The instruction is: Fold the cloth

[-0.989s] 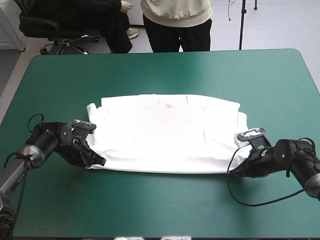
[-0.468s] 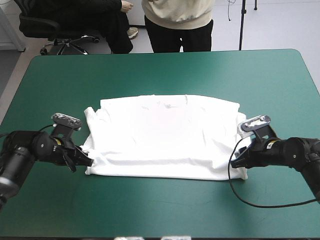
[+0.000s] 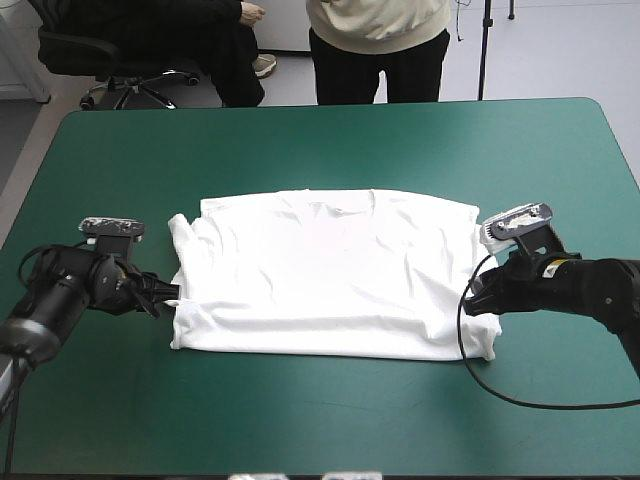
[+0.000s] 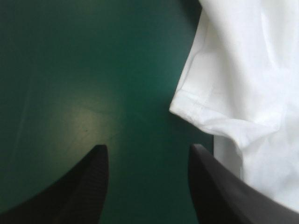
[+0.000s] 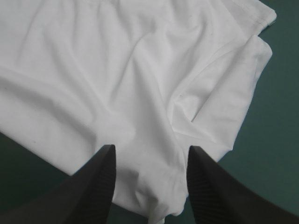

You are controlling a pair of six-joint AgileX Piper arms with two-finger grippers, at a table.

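The T-shirt (image 3: 330, 270) lies flat and white in the middle of the bench (image 3: 330, 140), on its teal-green cover. My left claw (image 4: 147, 148) sits low at the shirt's left edge, its fingers wide apart over bare cover, a sleeve hem just beside one finger. My right claw (image 5: 150, 150) stands wide too, over the wrinkled cloth at the shirt's right edge, holding nothing.

A: Placing the T-shirt (image 3: 330, 270)?
B: Spread at the middle of the table (image 3: 330, 140), well clear of every edge.
A: And the left gripper (image 3: 165, 298)?
B: Just beside its left side, perhaps touching. Opposite, the right gripper (image 3: 478, 305), over the near right corner, nothing between its fingers (image 5: 100, 186).
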